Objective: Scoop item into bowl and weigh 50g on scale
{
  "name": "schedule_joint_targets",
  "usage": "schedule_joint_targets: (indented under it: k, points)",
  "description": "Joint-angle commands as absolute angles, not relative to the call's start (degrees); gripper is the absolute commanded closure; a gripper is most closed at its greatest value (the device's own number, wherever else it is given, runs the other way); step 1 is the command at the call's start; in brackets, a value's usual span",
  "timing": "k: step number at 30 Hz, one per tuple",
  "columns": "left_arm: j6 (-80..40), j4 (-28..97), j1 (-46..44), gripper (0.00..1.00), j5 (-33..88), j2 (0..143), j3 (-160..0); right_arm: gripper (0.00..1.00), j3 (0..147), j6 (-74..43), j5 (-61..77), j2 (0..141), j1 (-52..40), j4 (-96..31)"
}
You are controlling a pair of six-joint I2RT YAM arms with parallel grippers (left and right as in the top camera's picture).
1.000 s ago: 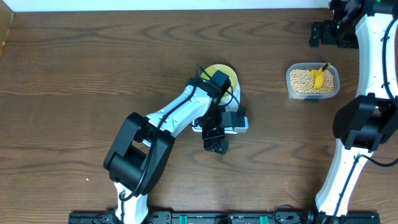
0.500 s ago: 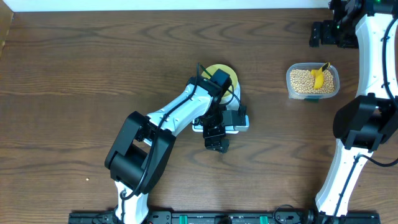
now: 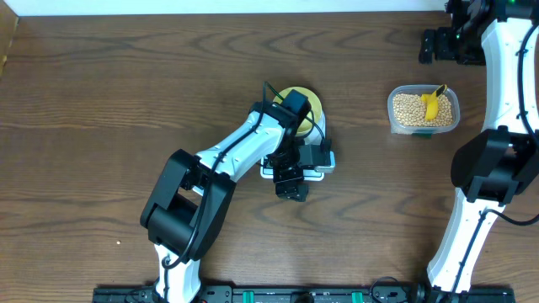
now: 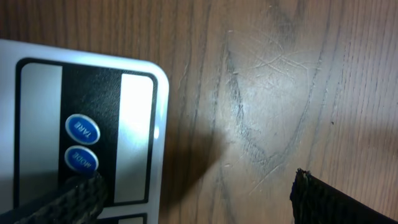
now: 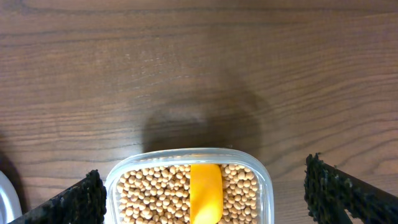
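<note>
Overhead, the left arm [image 3: 253, 143] covers most of the flat white rectangular scale [image 3: 327, 164] and one side of the small pale-yellow round bowl [image 3: 313, 103], so its contents cannot be told. The left wrist view cuts the scale [image 4: 138, 124] at its left and bottom edges. The right wrist view cuts the clear plastic tub [image 5: 186, 154] of tan beans [image 5: 149, 190] and the bright yellow scoop [image 5: 205, 186] at the bottom edge

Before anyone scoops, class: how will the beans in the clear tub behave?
The beans look small, round and loose, so they would probably roll off a tilted scoop. Piled freely in the tub, they likely shift aside when pushed.
</note>
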State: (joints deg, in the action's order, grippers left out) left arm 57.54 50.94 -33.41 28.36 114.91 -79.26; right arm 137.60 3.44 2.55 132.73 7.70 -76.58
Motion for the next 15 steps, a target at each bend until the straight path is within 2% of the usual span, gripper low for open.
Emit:
schedule_joint_targets:
  k: [1,15]
  points:
    - [58.87,51.13,-32.80,0.03,27.42,116.81,-80.12,0.01,138.52,3.49,2.04,132.75,7.84,-76.51]
    - [58.87,51.16,-32.80,0.03,27.42,117.54,-80.14,0.01,138.52,3.51,2.04,132.75,7.84,-76.51]
